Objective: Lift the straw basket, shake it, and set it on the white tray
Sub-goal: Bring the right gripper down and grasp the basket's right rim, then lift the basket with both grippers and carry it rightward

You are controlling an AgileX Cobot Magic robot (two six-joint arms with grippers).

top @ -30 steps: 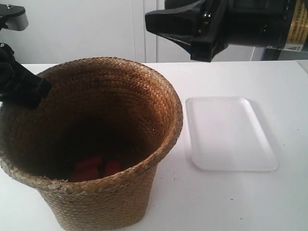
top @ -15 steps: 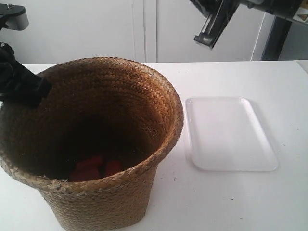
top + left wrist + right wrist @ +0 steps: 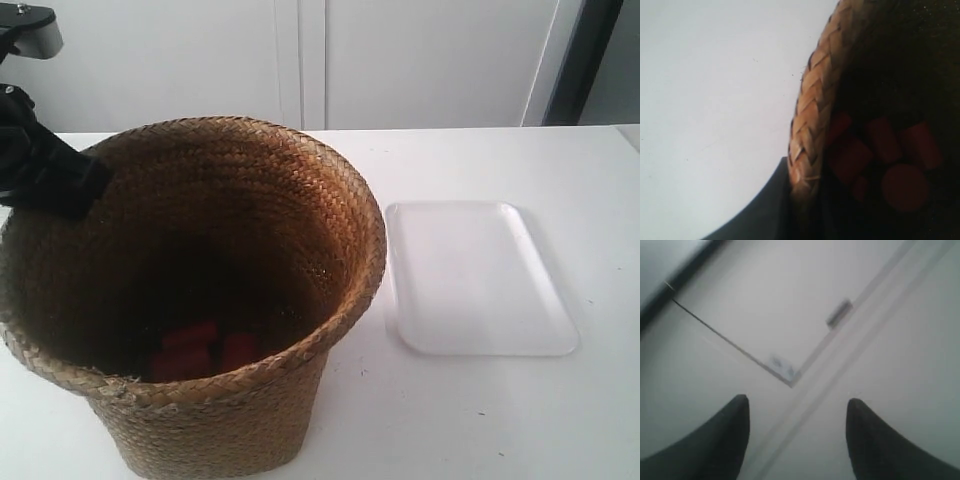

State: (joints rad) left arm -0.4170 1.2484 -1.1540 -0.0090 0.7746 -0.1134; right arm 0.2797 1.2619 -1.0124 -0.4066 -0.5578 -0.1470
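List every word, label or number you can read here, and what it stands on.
None readable. The straw basket and white tray carry no writing.
A small bluish mark on a white panel, right wrist view, is too blurred to read.

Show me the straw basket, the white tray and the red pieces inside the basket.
straw basket (image 3: 270, 200), exterior view, inner wall below far rim
white tray (image 3: 475, 275), exterior view, middle of its floor
red pieces (image 3: 188, 340), exterior view, top of the left piece

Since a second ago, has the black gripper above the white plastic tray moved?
Yes. The right gripper rose away from the white tray, leaving the exterior view.
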